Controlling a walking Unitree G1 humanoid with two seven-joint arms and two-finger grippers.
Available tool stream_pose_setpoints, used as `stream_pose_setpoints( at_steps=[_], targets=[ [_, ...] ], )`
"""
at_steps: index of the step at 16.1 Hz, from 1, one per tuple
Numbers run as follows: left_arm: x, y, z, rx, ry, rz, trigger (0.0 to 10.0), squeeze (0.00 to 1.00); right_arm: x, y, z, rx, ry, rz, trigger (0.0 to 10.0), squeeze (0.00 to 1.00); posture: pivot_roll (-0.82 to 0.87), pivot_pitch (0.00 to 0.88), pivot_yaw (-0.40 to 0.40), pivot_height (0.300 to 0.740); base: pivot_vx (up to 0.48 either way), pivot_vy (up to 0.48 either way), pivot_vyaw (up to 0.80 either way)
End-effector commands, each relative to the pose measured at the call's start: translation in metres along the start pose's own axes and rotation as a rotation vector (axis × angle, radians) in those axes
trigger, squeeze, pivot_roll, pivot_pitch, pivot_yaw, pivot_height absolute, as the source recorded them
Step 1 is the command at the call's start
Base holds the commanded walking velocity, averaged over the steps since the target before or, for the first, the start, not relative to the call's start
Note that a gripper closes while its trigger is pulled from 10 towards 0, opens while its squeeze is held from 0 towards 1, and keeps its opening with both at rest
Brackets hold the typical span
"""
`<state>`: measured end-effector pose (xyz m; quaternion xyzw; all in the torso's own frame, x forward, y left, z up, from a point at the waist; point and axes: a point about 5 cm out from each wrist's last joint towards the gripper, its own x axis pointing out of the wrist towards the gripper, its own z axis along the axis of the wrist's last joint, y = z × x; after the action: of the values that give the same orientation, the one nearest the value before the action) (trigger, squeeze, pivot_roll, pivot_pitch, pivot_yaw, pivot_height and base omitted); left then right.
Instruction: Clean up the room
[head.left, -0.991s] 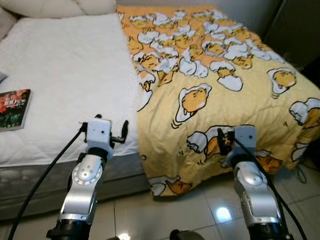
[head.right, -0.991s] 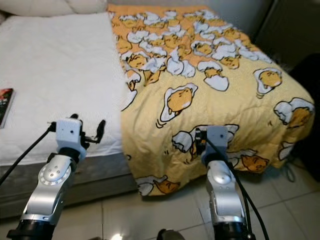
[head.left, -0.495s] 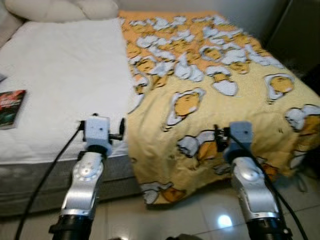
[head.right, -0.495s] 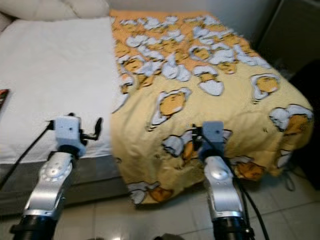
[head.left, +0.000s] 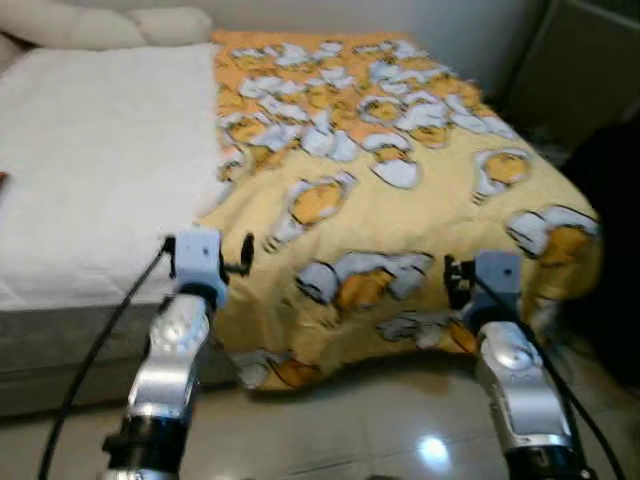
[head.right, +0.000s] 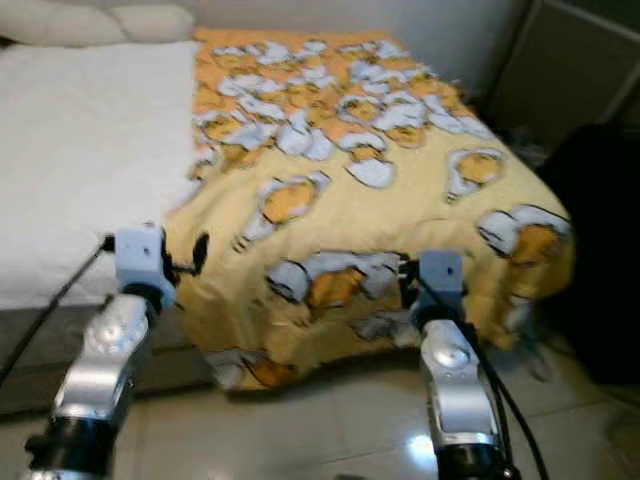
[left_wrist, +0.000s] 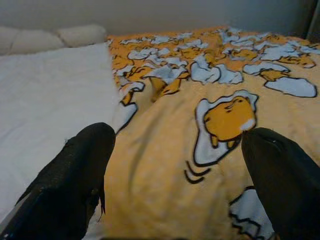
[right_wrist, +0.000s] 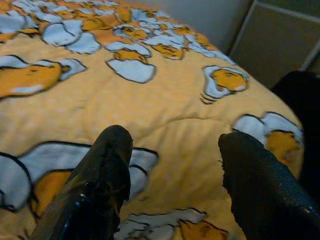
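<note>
Nearest me I see glossy floor tiles (head.left: 330, 430) at the foot of the bed (head.left: 60, 330). My left end effector (left_wrist: 175, 200) hangs above the bed's near edge, fingers (left_wrist: 75, 185) spread wide with nothing between them, right where the yellow egg-print blanket (head.left: 400, 200) meets the bare white mattress (head.left: 90, 180). My right end effector (right_wrist: 170, 190) is likewise wide open and empty, over the blanket's near corner, which drapes toward the floor. Farther off, the blanket covers the bed's right half; pillows (head.left: 100, 25) sit at the head.
</note>
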<state>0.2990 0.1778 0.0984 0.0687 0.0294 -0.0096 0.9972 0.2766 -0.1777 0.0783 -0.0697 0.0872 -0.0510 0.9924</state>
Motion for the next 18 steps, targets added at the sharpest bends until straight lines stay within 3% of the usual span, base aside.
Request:
stream_pose_setpoints(
  at_steps=[1,10,13,18],
  targets=[
    [0.0020,-0.0014,-0.0002,0.004,0.007,-0.004,10.0,0.17,0.0013,0.0042,0.0072,-0.019,-0.022,0.015,10.0,0.00,-0.07,0.000,-0.005,0.740,0.000,-0.480,0.00],
    [0.0035,-0.0032,0.0001,0.014,0.007,-0.016,10.0,0.17,0.0011,0.0085,0.0102,-0.021,-0.032,0.020,10.0,0.00,-0.07,0.000,-0.006,0.740,0.000,-0.480,0.00],
    [0.0038,-0.0035,0.0006,0.015,0.003,-0.020,10.0,0.16,0.0001,0.0040,0.0067,0.041,-0.010,-0.022,10.0,0.00,-0.07,0.000,-0.004,0.740,0.000,-0.480,0.00],
    [0.0054,-0.0057,0.0032,-0.016,-0.005,-0.033,10.0,0.11,0.0013,0.0005,0.0055,0.068,0.007,-0.045,10.0,0.00,-0.07,0.000,-0.001,0.740,0.000,0.000,-0.64]
  ],
)
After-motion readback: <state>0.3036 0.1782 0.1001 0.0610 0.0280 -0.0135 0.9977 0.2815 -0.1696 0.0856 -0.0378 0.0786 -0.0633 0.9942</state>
